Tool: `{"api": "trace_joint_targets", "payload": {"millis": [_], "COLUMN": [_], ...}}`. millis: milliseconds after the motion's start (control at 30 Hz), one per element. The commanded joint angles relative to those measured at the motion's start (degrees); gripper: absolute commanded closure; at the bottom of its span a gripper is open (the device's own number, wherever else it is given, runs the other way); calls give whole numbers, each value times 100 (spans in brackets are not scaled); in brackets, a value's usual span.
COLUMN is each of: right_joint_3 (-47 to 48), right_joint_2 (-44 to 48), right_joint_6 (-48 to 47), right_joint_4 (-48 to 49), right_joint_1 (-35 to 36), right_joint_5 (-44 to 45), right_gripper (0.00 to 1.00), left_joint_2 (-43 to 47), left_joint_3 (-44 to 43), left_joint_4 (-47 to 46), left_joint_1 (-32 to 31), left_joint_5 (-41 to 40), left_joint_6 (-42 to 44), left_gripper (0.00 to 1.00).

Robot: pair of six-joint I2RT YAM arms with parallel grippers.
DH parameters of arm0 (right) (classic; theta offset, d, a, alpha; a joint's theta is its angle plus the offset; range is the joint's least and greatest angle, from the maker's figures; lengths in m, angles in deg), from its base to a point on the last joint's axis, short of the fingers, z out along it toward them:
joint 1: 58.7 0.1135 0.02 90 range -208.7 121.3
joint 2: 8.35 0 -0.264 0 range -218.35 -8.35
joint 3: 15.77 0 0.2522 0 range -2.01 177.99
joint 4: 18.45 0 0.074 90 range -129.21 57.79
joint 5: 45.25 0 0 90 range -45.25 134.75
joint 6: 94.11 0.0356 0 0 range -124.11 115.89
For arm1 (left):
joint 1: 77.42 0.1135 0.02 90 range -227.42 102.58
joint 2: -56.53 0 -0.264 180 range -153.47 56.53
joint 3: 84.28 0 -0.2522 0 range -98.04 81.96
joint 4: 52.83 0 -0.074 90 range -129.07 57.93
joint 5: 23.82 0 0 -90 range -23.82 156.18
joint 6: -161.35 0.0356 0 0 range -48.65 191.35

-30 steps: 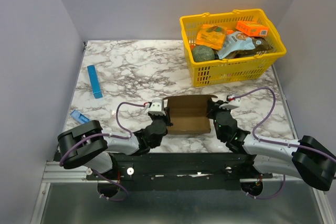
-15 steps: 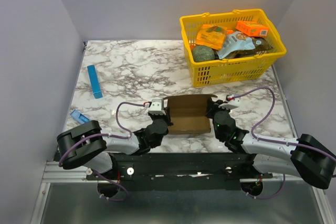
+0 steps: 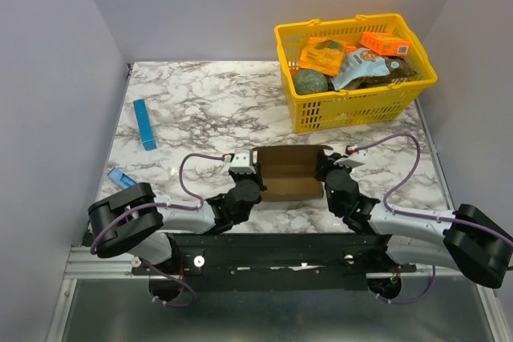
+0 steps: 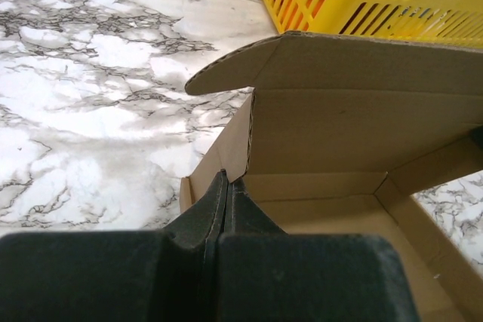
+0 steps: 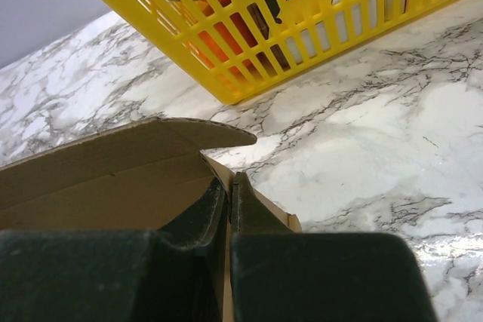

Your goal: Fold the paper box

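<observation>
The brown paper box (image 3: 288,174) sits on the marble table between my two arms, half folded, with its back panel raised and the lid flap curving toward me. My left gripper (image 3: 251,172) is shut on the box's left side wall; in the left wrist view the wall (image 4: 235,148) runs between the closed fingers (image 4: 207,209). My right gripper (image 3: 325,171) is shut on the right side wall; in the right wrist view the wall (image 5: 226,175) is pinched between its fingers (image 5: 249,213). The box's inside floor (image 4: 332,213) is open to view.
A yellow basket (image 3: 308,114) of packaged goods and orange boxes stands right behind the box, also in the wrist views (image 5: 249,73). A thin blue strip (image 3: 144,124) and a small blue piece (image 3: 121,177) lie at the left. Grey walls enclose the table.
The left gripper has shifted the box's left side slightly; the back panel now stands more upright and the box looks shorter front to back. The arms have barely shifted.
</observation>
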Motion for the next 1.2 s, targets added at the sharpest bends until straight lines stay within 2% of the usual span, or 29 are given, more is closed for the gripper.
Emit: {"api": "trace_joint_targets", "payload": {"millis": [0,167,300,367,400,433,500,533,633,700,733,767,867,1167], "right_joint_3": [-168,-274,-353,-335,-335,-353,-458,-493,-765,-915,-950,-968,-995,-328], "right_joint_2": [-220,-115,35,236,342,447,858,1044,1896,2405,2852,3109,3699,4025], "right_joint_6": [336,423,494,529,538,529,468,346,-66,-244,-349,-341,-324,-665], "right_joint_4": [-1031,-1057,-1241,-1416,-1635,-1724,-1934,-1997,-2094,-2277,-2383,-2523,-2787,-3781], "right_joint_1": [215,224,233,241,250,250,268,268,277,268,268,268,277,268], "right_joint_5": [-574,-618,-627,-662,-662,-671,-794,-872,-1504,-2082,-2225,-2349,-2806,-4230], "right_gripper": [90,90,89,84,81,72,60,50,39,36,27,25,22,22], "left_joint_2": [-202,-273,-282,-291,-299,-317,-396,-414,-519,-598,-624,-703,-791,-651], "left_joint_3": [1,633,722,740,740,740,757,757,670,547,494,354,239,309], "left_joint_4": [75,-434,-549,-576,-541,-532,-523,-488,-365,-181,-67,204,295,418], "left_joint_1": [-212,-212,-238,-326,-369,-405,-484,-493,-642,-730,-756,-765,-800,-801], "left_joint_5": [1026,1044,1228,1229,1185,1150,983,948,667,387,307,219,42,-99], "left_joint_6": [-395,-246,-9,298,369,474,686,730,923,967,950,907,827,686], "left_gripper": [100,100,100,100,100,100,100,100,100,100,100,100,100,100]}}
